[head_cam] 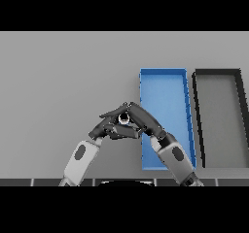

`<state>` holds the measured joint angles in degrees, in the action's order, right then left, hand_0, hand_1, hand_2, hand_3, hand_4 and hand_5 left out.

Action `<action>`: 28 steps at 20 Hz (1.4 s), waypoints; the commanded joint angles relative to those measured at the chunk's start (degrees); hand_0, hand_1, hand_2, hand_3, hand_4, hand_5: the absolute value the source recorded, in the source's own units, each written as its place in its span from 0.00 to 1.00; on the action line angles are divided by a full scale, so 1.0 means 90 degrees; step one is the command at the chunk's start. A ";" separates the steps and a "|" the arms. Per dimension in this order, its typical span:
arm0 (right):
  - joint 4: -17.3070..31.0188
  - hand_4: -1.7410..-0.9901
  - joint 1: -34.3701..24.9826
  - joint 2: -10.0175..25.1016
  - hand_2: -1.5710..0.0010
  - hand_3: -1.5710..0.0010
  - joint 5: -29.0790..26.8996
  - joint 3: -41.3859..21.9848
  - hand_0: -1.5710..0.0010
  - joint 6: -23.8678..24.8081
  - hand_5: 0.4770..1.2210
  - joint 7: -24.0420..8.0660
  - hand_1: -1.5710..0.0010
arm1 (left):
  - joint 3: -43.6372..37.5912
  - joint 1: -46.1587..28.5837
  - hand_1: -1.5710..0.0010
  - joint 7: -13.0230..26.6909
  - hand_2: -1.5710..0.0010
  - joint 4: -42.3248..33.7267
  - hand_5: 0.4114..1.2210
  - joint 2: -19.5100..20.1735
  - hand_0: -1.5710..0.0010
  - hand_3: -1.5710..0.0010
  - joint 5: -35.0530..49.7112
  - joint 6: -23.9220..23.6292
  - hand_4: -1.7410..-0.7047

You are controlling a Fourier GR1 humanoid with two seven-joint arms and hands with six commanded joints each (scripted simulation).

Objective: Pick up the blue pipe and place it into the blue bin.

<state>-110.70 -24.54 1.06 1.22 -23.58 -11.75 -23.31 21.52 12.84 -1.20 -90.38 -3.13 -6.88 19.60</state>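
The blue pipe shows only as a small pale ring on the grey table, just left of the blue bin; most of it is hidden. My left hand comes in from the lower left, and its relaxed fingers reach toward the pipe. From the lower right, my right hand crosses the bin's left wall, its fingers stretched above the pipe. The two hands meet in a tent shape over the pipe. I cannot tell whether either hand touches it.
A black bin stands right of the blue bin, and both run from the near edge toward the middle of the table. My right forearm lies over the near edge of the blue bin.
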 commanded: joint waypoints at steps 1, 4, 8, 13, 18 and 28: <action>0.0021 0.01 0.0047 -0.0006 0.01 0.02 0.0176 -0.0092 0.01 0.0096 0.97 0.0142 0.01 | 0.0000 0.0014 0.15 0.0005 0.18 -0.0005 1.00 0.0032 0.07 0.26 -0.0169 -0.0013 0.14; -0.0051 0.01 -0.0033 -0.0033 0.00 0.01 0.0121 -0.0123 0.01 0.0142 0.98 -0.0394 0.01 | 0.0023 0.0016 0.56 -0.0194 0.58 0.0070 1.00 0.0135 0.52 0.62 -0.0268 0.0494 0.44; -0.0011 0.00 -0.0130 -0.0057 0.00 0.00 0.0198 -0.0155 0.00 0.0262 0.99 -0.0541 0.00 | -0.0152 0.0091 0.82 0.0238 0.83 0.0021 0.65 0.0087 0.80 0.84 -0.0425 0.0693 0.67; -0.0063 0.00 -0.0068 -0.0088 0.00 0.00 0.0343 -0.0038 0.00 0.0062 1.00 -0.0457 0.00 | -0.0274 -0.0008 0.94 0.0630 0.94 0.0072 0.24 -0.0004 0.94 0.95 -0.0207 0.0707 0.74; -0.0052 0.00 -0.0036 -0.0515 0.00 0.00 -0.0055 0.0253 0.00 0.0012 1.00 -0.0524 0.00 | -0.0152 -0.0079 0.98 0.0497 0.98 0.0189 0.09 0.0004 0.98 0.98 -0.0551 0.0507 0.78; 0.0035 0.00 -0.2598 0.0589 0.00 0.00 -0.2335 0.1951 0.00 0.0979 1.00 -0.1255 0.00 | -0.0221 -0.0041 1.00 0.0736 1.00 0.0169 0.03 0.0025 1.00 1.00 -0.0425 0.0587 0.81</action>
<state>-110.39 -48.04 6.46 -19.73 -5.93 -2.94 -34.31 19.54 12.44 5.41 -88.85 -2.90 -10.70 24.91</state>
